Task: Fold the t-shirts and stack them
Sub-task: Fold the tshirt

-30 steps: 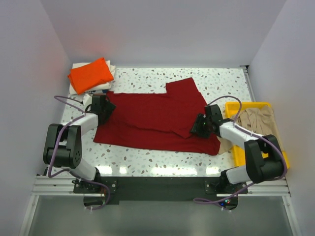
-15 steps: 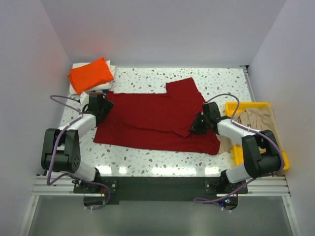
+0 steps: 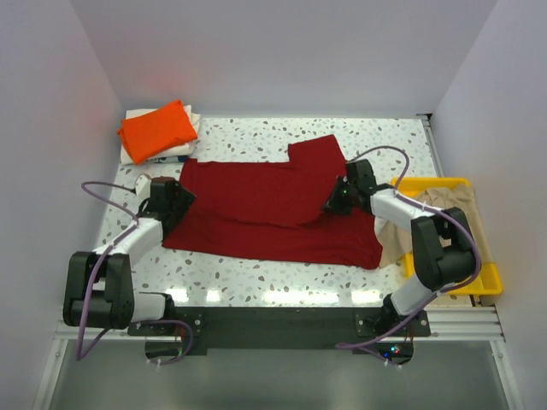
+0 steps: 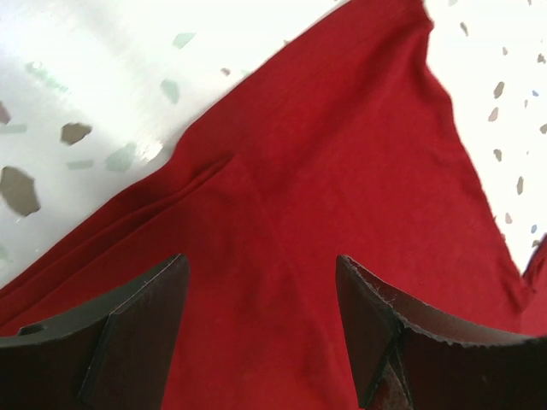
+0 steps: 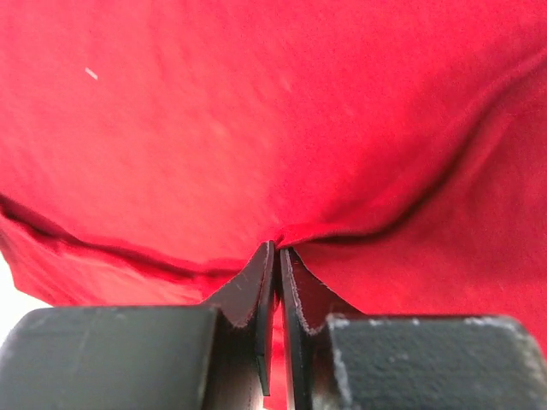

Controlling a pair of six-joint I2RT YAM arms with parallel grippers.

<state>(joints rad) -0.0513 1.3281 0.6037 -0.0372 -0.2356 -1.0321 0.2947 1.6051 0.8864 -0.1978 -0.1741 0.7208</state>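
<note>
A dark red t-shirt (image 3: 265, 213) lies spread across the middle of the table, part of it doubled over. My right gripper (image 3: 337, 203) (image 5: 278, 248) is shut on a pinched fold of the red cloth near the shirt's right side. At the shirt's left edge my left gripper (image 3: 173, 202) (image 4: 261, 265) hangs open, red cloth lying flat between its fingers. A folded bright orange t-shirt (image 3: 157, 129) rests on a whitish one (image 3: 134, 156) at the back left. A beige-tan t-shirt (image 3: 444, 205) lies crumpled at the right.
A yellow plastic tray (image 3: 484, 282) at the right edge holds the beige shirt, which spills over its left rim. White walls close in the speckled table (image 3: 256, 137) on three sides. Purple cables loop from both arms.
My right gripper has shut on the red shirt's fold and drawn it toward the back. The left gripper has shifted slightly nearer along the shirt's left edge, still open.
</note>
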